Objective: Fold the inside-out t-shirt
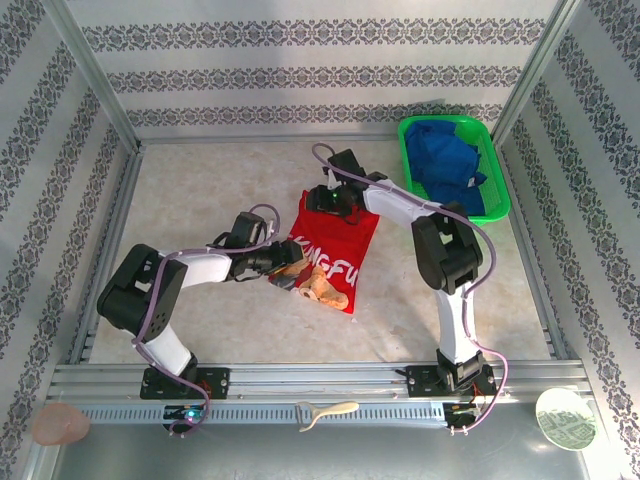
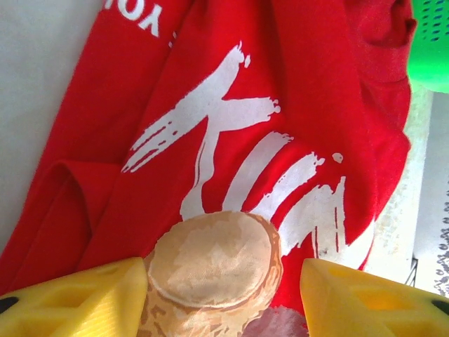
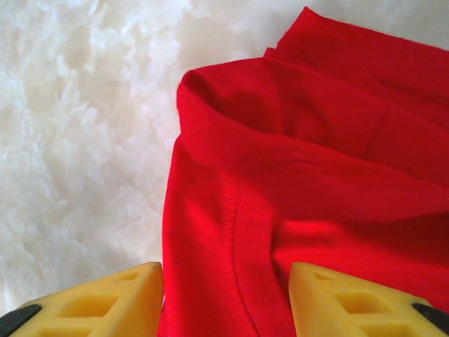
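The red inside-out t-shirt (image 1: 335, 245) lies in a rough folded oblong mid-table, white lettering and a tan print facing up. My left gripper (image 1: 283, 262) hovers over its left edge. In the left wrist view its yellow fingers (image 2: 74, 298) stand apart over the tan print on the shirt (image 2: 316, 84), pinching nothing. My right gripper (image 1: 330, 203) is at the shirt's far edge. In the right wrist view its fingertips (image 3: 91, 305) are spread either side of a stitched hem of the shirt (image 3: 337, 182), which lies flat on the pale table.
A green basket (image 1: 492, 150) holding a blue garment (image 1: 450, 165) stands at the back right; its corner (image 2: 431, 42) is in the left wrist view. Metal frame rails and patterned walls box the table. A pink disc (image 1: 60, 425), a cream utensil (image 1: 325, 412) and a plate (image 1: 565, 420) lie on the near ledge.
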Tool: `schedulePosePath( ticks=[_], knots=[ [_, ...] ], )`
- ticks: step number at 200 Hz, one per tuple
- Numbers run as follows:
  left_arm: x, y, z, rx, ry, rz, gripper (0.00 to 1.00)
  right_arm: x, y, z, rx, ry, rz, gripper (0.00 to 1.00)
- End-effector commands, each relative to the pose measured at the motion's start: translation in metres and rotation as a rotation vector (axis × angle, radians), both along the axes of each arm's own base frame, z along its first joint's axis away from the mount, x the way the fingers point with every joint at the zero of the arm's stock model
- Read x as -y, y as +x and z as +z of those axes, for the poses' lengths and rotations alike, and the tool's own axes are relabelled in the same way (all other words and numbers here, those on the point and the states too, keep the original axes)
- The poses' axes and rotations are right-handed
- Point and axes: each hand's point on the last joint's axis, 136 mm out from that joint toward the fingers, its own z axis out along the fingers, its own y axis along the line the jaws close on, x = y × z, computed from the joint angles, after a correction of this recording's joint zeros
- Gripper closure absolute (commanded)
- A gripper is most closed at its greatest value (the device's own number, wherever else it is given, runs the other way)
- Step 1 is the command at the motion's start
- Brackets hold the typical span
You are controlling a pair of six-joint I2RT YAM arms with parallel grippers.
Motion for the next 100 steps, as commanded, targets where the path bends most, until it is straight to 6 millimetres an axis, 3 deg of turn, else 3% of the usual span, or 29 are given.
schedulePosePath(
  ticks=[1, 32, 77, 100],
  knots=[
    [-0.002, -0.001, -0.016, -0.017, -0.01, 0.037, 0.4, 0.001, 0.011, -0.002, -0.001, -0.021, -0.026, 0.49],
    [-0.002, -0.005, -0.019, -0.028, -0.023, 0.038, 0.4, -0.005, 0.019, -0.008, -0.01, -0.034, -0.036, 0.5],
    [-0.003, -0.01, -0.023, -0.039, -0.021, 0.035, 0.41, 0.002, 0.032, -0.018, -0.006, -0.095, -0.07, 0.51],
    [-0.004, -0.012, -0.026, -0.047, -0.021, 0.035, 0.41, 0.004, 0.039, -0.017, 0.005, -0.107, -0.073, 0.61]
  ],
)
